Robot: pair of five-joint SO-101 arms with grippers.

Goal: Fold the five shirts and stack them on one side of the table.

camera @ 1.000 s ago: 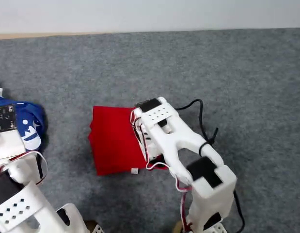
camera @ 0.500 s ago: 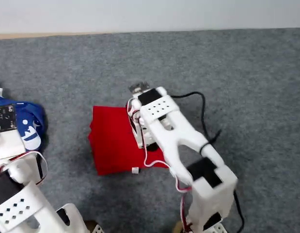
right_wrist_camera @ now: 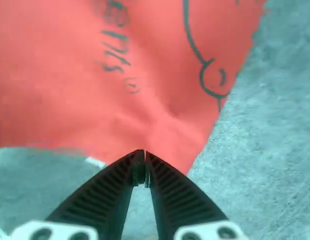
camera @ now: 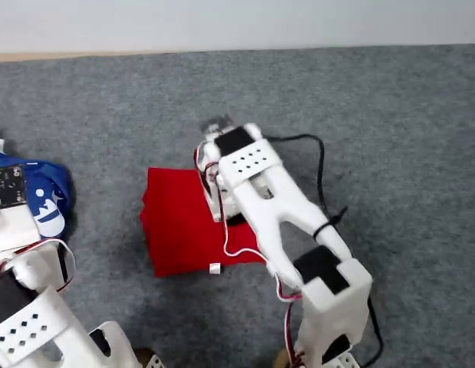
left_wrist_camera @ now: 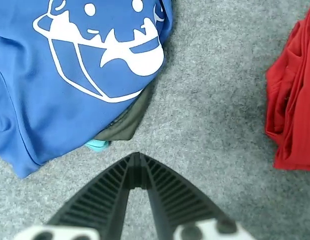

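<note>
My right pincer (right_wrist_camera: 140,156) is closed on nothing, above an edge of the folded red cotton shirt (right_wrist_camera: 94,75) lying mid-table. My left pincer (left_wrist_camera: 136,159), likewise closed and empty, hangs over the grey felt table cover (left_wrist_camera: 210,110), near the blue white-printed shirt (left_wrist_camera: 54,100) at the table's left side.

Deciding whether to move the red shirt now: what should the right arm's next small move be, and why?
Probably open the right gripper and lower it onto the edge of the red shirt. It is shut on nothing, poised over that edge, and the shirt lies folded mid-table, apart from the blue shirt on the pile at the side.
</note>
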